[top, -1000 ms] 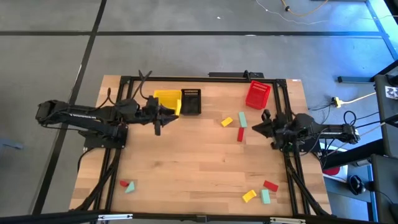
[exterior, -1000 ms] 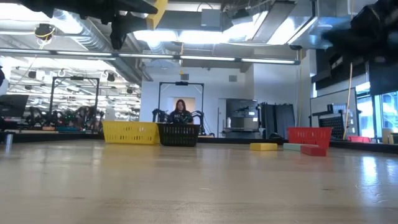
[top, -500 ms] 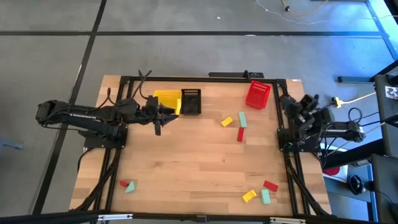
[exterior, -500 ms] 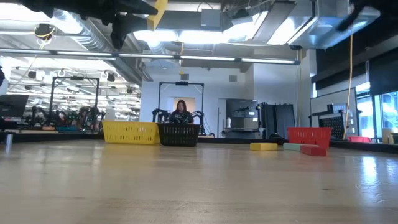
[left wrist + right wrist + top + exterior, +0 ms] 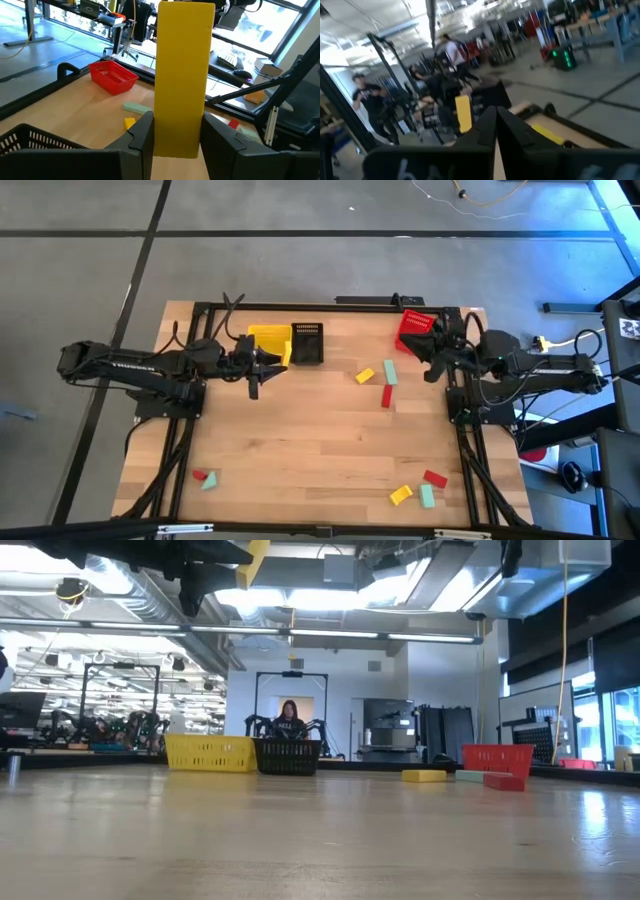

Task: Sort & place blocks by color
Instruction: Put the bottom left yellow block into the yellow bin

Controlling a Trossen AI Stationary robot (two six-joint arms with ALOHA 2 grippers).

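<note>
My left gripper [image 5: 272, 360] hovers at the near edge of the yellow basket [image 5: 266, 338], shut on a yellow bar block [image 5: 181, 75]; the bar also shows high in the low view [image 5: 253, 560]. My right gripper [image 5: 428, 360] is raised beside the red basket [image 5: 413, 332], its fingers shut on nothing. Loose blocks lie flat on the table: yellow [image 5: 365, 376], teal [image 5: 390, 370] and red [image 5: 387, 395] in the middle, red [image 5: 435, 478], yellow [image 5: 400, 494] and teal [image 5: 427, 496] near the front right, and red [image 5: 200, 475] and teal [image 5: 210, 482] near the front left. My left gripper pinches the yellow bar's lower end [image 5: 177, 142] between its two fingers [image 5: 142, 137]. The bar rises up from the fingertips, crosswise to the fingers. It is lifted clear of the table and the baskets.
A black basket [image 5: 307, 343] stands right of the yellow one along the far edge. A dark frame rail [image 5: 330, 307] borders the table. Wide bare wood lies in the table's middle and near part. People stand in the room beyond.
My right arm has swung away from the middle blocks toward the far right corner, turned outward off the table, then come back with its gripper beside the red basket. The blocks have stayed where they were.
</note>
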